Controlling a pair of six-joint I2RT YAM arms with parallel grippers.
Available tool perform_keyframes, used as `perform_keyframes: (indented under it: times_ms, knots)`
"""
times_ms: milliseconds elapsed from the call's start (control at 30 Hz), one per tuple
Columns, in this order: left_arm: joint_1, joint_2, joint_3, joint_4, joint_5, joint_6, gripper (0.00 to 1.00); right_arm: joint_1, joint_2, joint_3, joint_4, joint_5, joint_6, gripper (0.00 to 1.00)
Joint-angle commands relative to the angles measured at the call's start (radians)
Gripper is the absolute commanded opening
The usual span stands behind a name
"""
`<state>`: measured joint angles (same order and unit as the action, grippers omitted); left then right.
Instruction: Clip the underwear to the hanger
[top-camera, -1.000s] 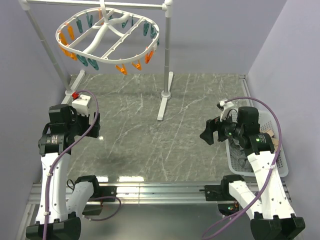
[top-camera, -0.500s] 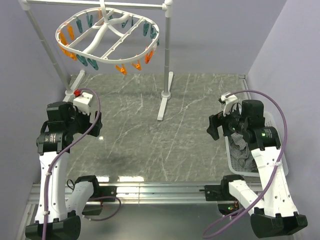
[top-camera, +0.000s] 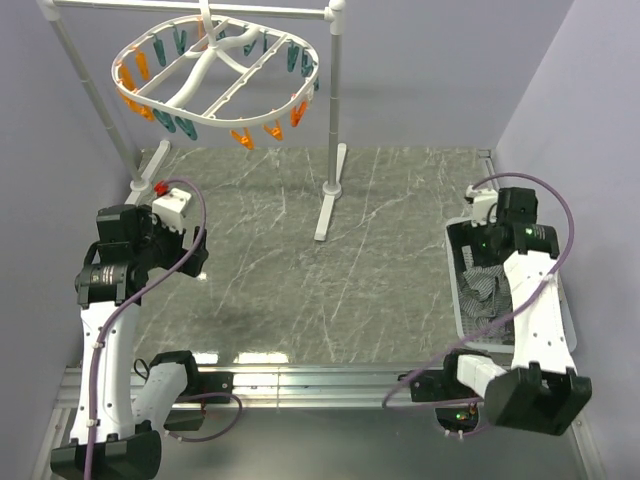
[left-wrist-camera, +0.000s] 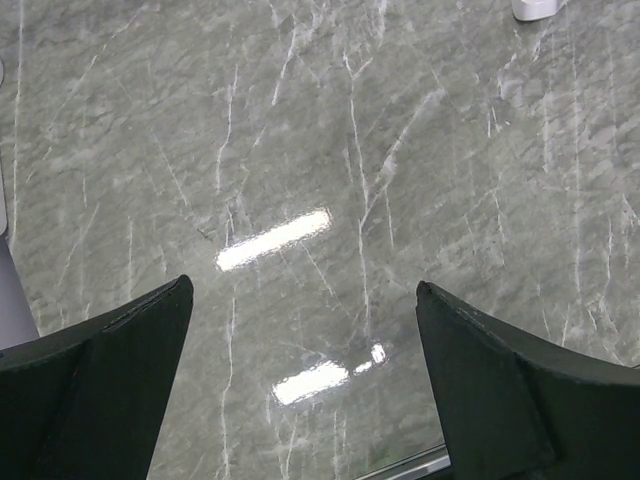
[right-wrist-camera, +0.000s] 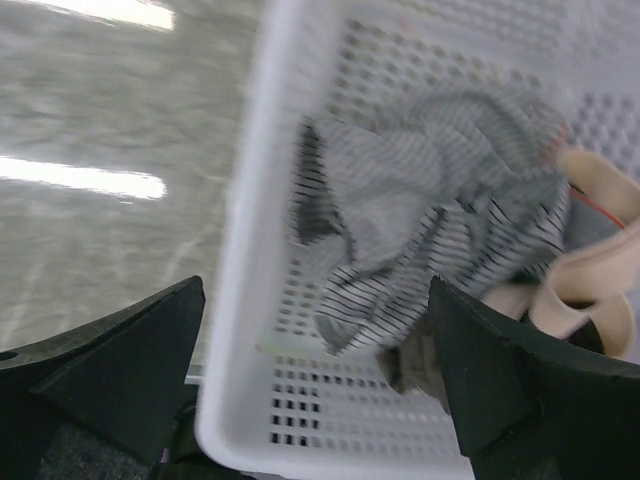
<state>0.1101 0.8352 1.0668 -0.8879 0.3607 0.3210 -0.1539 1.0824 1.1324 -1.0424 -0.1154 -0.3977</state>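
Note:
The hanger (top-camera: 215, 75), a white oval ring with orange and teal pins, hangs from the rail at the back left. The underwear lies in the white basket (right-wrist-camera: 245, 260). Its tan waistband (right-wrist-camera: 590, 265) and a bit of dark olive cloth (right-wrist-camera: 410, 365) show partly under a grey striped cloth (right-wrist-camera: 430, 210). In the top view the arm hides the underwear. My right gripper (right-wrist-camera: 316, 285) is open and empty above the basket's near left corner; it also shows in the top view (top-camera: 468, 245). My left gripper (left-wrist-camera: 302, 285) is open and empty above bare marble, seen at the left in the top view (top-camera: 192, 250).
The white pole stand (top-camera: 330, 190) holds the hanger, with one foot mid-table and another (top-camera: 140, 185) at the left wall. The basket (top-camera: 458, 320) sits at the table's right edge against the wall. The marble tabletop (top-camera: 330, 290) lies between the arms.
My right arm has swung right and turned from the open table to over the basket. My left arm has shifted only slightly.

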Motion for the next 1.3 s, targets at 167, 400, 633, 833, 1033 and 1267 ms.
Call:
perform_keyframes:
  times_ms: [167,400,633,833,1033,1267]
  knots:
    - [-0.007,0.010,-0.019,0.017,0.060,0.027,0.99,-0.166,0.140,0.016,0.047,0.152,-0.121,1.00]
    - [-0.007,0.001,-0.034,0.020,0.050,0.039,0.99,-0.337,0.102,0.012,0.048,0.218,-0.225,1.00]
    - [-0.007,0.002,-0.047,0.029,0.057,0.035,0.99,-0.516,0.039,-0.028,0.047,0.232,-0.325,1.00]
    - [-0.007,0.005,-0.047,0.037,0.060,0.036,0.99,-0.633,0.080,-0.051,0.016,0.174,-0.360,1.00]
    - [-0.006,-0.004,-0.062,0.050,0.063,0.026,0.99,-0.662,0.139,-0.072,-0.004,0.119,-0.314,0.99]
    - [-0.007,-0.024,-0.077,0.060,0.049,0.026,0.99,-0.667,0.180,-0.083,-0.021,0.045,-0.285,0.88]
